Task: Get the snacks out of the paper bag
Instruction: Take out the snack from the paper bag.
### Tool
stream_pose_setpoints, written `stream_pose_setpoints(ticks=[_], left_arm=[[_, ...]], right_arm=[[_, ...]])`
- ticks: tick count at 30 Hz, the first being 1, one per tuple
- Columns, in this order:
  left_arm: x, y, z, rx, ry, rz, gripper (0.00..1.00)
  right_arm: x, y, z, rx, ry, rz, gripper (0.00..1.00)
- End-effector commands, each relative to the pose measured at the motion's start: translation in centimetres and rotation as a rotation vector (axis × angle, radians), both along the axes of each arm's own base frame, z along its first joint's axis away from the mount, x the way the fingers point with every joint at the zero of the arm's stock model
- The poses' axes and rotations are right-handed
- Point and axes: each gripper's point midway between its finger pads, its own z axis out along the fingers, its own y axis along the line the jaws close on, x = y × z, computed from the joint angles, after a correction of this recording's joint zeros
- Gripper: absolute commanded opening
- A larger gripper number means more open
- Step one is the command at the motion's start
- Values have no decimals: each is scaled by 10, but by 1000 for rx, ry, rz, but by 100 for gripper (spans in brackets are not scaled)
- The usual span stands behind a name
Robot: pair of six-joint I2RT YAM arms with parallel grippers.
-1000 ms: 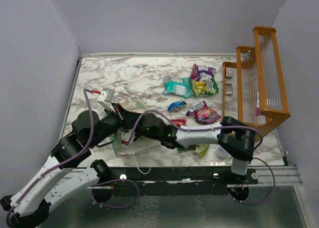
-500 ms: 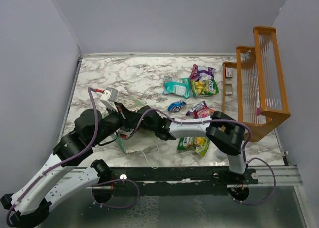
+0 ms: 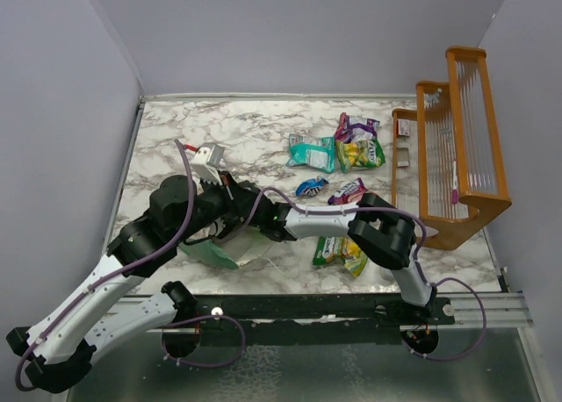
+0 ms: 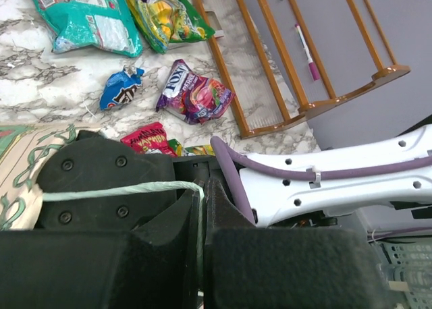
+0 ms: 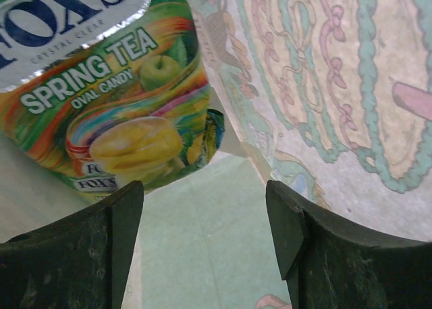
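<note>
Mint-green paper bag (image 3: 219, 251) sits tilted at the near side of the worktop (image 3: 237, 130), under both arms. My left fingers (image 4: 283, 268) are pinched tight on its string handle (image 4: 115, 189). My right fingers (image 5: 61, 248) gape wide and empty, a Spring Tea packet (image 5: 121, 100) just ahead. Best, I judge: steady the handle, advance, close on the packet alone. Other snacks (image 3: 312, 152) lie farther back. Arms cover the bag's mouth, so I can't tell what's left inside.

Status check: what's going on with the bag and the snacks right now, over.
Left gripper shut on string handle. Right gripper open at paper bag, Spring Tea packet ahead, ungripped. Nothing between.
</note>
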Motion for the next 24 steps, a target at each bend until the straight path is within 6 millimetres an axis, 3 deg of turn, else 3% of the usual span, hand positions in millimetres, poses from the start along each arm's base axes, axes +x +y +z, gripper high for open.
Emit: stream_pose_setpoints(ticks=[1, 5, 11, 17, 24], left_arm=[[-5, -31, 29, -92, -27, -126, 0], [-1, -43, 15, -83, 14, -148, 0], [0, -37, 12, -106, 10, -117, 0], [-4, -47, 15, -131, 21, -167, 0], [-7, -53, 13, -137, 37, -200, 0]], right_arm=[[-10, 4, -29, -9, 117, 13, 73], [-31, -4, -43, -34, 140, 105, 73], [-59, -12, -41, -70, 122, 241, 76], [-53, 9, -48, -46, 134, 208, 82], [-35, 34, -52, 40, 152, 108, 81]])
